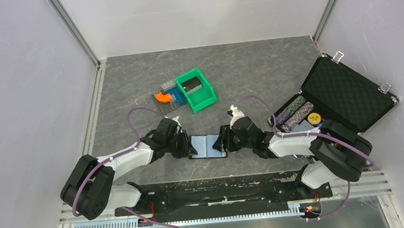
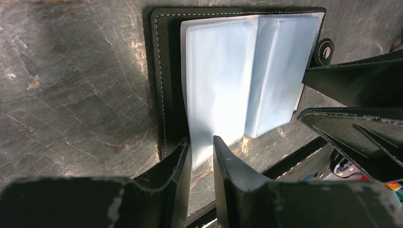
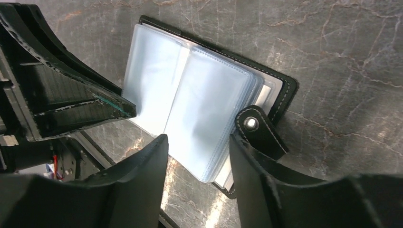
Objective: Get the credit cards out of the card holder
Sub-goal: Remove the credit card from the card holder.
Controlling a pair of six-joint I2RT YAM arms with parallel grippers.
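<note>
Just beyond the arm bases, the card holder lies open and flat on the table. Its long spread runs left to right and its fold points away. The left tool has closed, with a clear sleeve edge in the gap. The right tool, half open, straddles the right-hand sleeves and grips nothing. Farther back sits a green bin.

left arm, right arm: black joints, white links | cables: purple | pincer fingers: black, scuffed
</note>
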